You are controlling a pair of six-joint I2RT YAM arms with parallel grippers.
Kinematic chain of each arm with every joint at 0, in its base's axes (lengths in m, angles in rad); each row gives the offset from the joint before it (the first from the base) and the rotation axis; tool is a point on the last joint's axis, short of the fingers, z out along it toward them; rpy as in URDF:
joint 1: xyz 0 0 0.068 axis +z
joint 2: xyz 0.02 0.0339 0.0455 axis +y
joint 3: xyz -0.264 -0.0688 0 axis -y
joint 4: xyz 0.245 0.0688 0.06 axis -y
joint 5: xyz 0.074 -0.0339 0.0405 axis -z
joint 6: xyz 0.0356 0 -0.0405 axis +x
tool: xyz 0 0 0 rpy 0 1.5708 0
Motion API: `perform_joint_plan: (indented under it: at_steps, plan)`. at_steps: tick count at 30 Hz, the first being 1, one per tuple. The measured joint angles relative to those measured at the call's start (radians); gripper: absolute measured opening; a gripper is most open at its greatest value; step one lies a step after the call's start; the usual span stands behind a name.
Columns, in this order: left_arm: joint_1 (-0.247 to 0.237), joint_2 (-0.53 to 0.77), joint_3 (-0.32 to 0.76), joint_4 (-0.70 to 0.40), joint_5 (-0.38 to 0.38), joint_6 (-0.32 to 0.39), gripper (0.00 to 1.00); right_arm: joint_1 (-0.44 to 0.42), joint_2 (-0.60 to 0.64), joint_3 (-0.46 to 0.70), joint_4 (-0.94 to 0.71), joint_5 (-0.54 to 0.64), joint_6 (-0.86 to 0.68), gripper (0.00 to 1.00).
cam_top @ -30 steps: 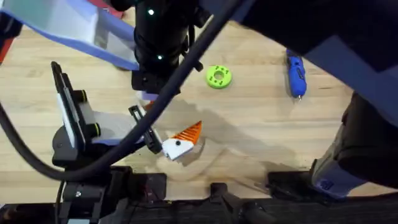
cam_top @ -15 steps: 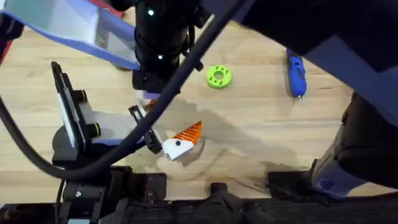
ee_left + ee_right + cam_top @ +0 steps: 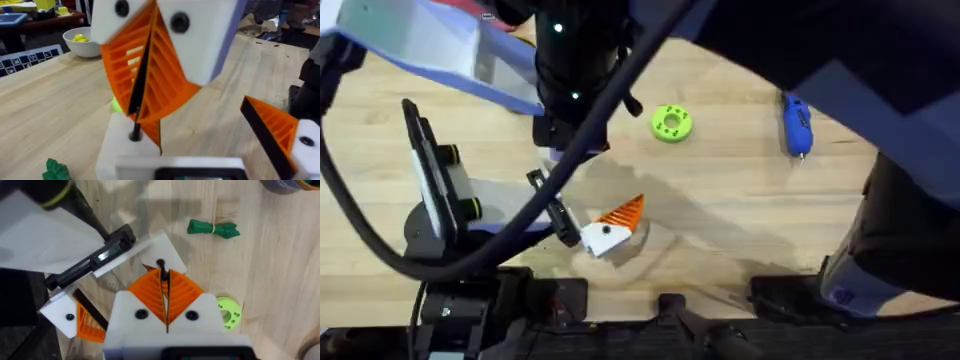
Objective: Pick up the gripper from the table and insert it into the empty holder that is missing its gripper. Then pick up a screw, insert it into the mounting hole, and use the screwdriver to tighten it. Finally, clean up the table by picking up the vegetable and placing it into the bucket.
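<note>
**Inspector:** Status of the right gripper (image 3: 165, 280)?

**Assistant:** Its pads are pressed tight together on a thin dark screw (image 3: 161, 267). It reaches across the table and points straight down, so that the screw stands upright with its lower end on the white holder (image 3: 120, 150).

**Inspector:** And the left gripper (image 3: 197, 140)?

**Assistant:** Spread wide and holding nothing. It lies low over the table with the holder facing up. I judge that it is posed so to offer the mounting hole to the other arm.

**Inspector:** Where is the fingertip?

**Assistant:** An orange sliver (image 3: 148, 270) sits on the holder, touching the screw. It appears to be the fingertip already seated, but it is mostly hidden, so this is not confirmed. The opposite finger carries its own orange tip (image 3: 272, 130), well apart.

**Inspector:** Remaining items?

**Assistant:** The screwdriver (image 3: 796, 122) lies untouched on the table to the right, well apart from both grippers. The vegetable (image 3: 213, 228) lies on the bare wood beyond the holder, not yet binned. A green disc (image 3: 671, 123) sits between the arms and the screwdriver.

**Inspector:** Change against half a second ago?

**Assistant:** Slight. The right arm's upper links have shifted a little in the overhead view. The left gripper, disc and screwdriver lie where they did. This fits a slow, fine alignment of the screw.
</note>
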Motion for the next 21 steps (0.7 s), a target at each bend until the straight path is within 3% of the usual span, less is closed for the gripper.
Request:
perform_joint_plan:
  at_steps: [21]
  plan:
    - [0.0, 0.001, 0.0, 0.0, -0.001, -0.008, 0.985, 0.003, 0.011, 0.004, 0.013, 0.01, 0.002, 0.005]
